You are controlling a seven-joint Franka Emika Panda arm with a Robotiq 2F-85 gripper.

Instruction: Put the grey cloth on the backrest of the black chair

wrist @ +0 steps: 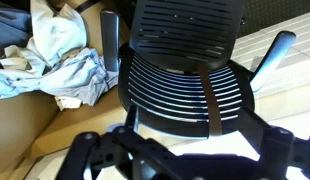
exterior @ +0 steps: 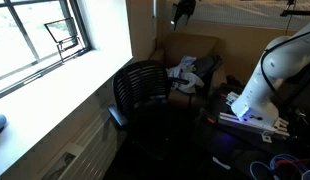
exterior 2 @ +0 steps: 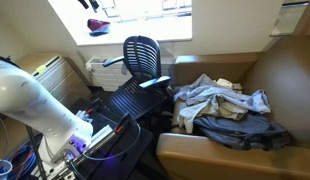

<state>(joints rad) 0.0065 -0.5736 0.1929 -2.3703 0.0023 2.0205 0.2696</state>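
On the couch [exterior 2: 278,75] beside the chair [exterior 2: 142,55], the grey cloth [exterior 2: 210,95] lies crumpled in a heap of clothes (a white piece sits just above it in the wrist view). It lies apart from the backrest [wrist: 185,30]. The gripper [wrist: 180,160] faces the chair's ribbed backrest [wrist: 190,100], fingers [wrist: 85,150] spread wide, nothing between them.
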